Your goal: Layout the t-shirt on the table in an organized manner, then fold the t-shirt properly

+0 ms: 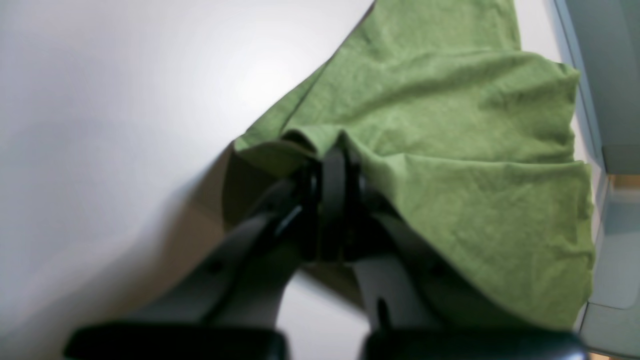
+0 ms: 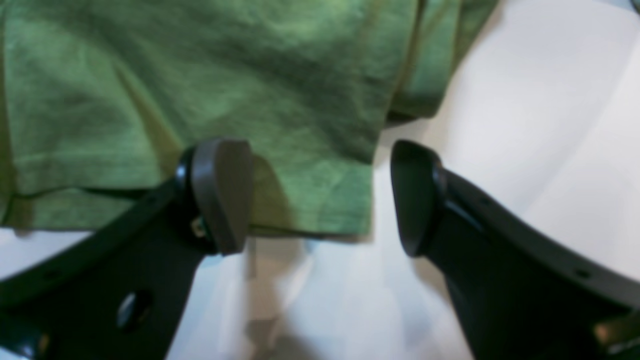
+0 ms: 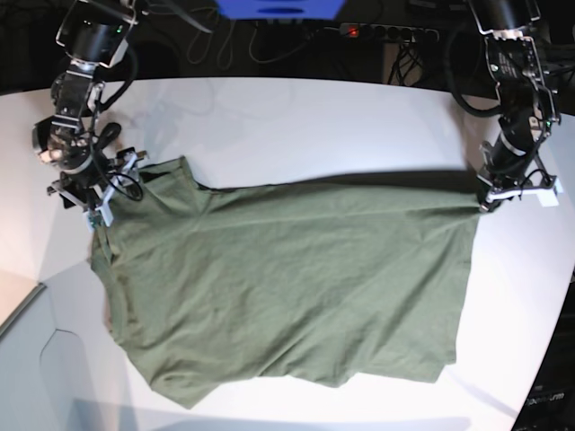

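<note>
The olive-green t-shirt lies spread and wrinkled across the white table. At its far right corner my left gripper is shut on the cloth, lifting that corner slightly. In the left wrist view the closed left gripper pinches a fold of the t-shirt above the table. My right gripper is at the shirt's far left corner. The right wrist view shows this gripper open, holding nothing, and a hem corner of the t-shirt lies on the table between its fingers.
A power strip, cables and a blue object sit beyond the table's back edge. The table's curved edge runs along the front left. In the left wrist view the table edge passes close beside the shirt.
</note>
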### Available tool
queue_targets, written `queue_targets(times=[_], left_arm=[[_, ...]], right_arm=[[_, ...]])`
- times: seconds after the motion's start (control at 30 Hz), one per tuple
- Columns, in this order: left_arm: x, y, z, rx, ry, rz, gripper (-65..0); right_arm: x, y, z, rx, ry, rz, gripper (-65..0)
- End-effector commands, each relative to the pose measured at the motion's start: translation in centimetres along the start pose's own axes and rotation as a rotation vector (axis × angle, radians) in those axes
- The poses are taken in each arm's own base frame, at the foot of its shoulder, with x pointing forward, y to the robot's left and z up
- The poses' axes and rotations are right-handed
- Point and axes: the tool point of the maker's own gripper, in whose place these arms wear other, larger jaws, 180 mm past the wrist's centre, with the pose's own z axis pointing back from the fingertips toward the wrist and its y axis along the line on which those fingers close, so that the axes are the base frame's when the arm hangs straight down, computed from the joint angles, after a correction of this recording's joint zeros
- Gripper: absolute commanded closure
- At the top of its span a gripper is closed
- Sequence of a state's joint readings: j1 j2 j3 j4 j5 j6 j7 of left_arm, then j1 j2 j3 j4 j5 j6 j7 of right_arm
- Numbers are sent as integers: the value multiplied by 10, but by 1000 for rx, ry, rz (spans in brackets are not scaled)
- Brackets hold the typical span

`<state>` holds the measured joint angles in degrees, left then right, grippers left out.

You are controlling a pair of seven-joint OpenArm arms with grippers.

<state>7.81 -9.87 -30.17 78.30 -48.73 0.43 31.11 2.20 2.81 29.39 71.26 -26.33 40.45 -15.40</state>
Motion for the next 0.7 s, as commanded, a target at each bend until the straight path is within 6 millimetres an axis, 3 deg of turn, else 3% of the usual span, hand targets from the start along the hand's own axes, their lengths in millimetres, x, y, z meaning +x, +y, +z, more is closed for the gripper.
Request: queue_targets(times=[0.0,0.17,0.23,0.3,0.4,0.43,0.57,0.67], left_arm=[[14,-7,1,-24,-34,-8,-4],[14,-7,1,-24,-34,-8,-3],[13,-6,1,-23,-33,-8,-3],[13,-6,1,-22,-32,-8,-3],[11,-5,2,-20,-28,-6,-3],[10,-6,2,-22,-26,-4,-3],[2,-5,4,-20,-18,5,-3],[1,-4,6,-21,-17,4,-3]], right_arm=[[13,-9,1,-20,-43,-3,-433],[-3,3,-6,17,-5,-20,-421],[-10,7,-7,28,11,-24,-369],[-22,12,-6,39,34,-29,-256],[-33,15,-2,39,52,-38,-23],[-34,14,1,34,53,-32,0],[-38,6,26,-16,39,23,0],[-29,5,50,-62,2,65,0]])
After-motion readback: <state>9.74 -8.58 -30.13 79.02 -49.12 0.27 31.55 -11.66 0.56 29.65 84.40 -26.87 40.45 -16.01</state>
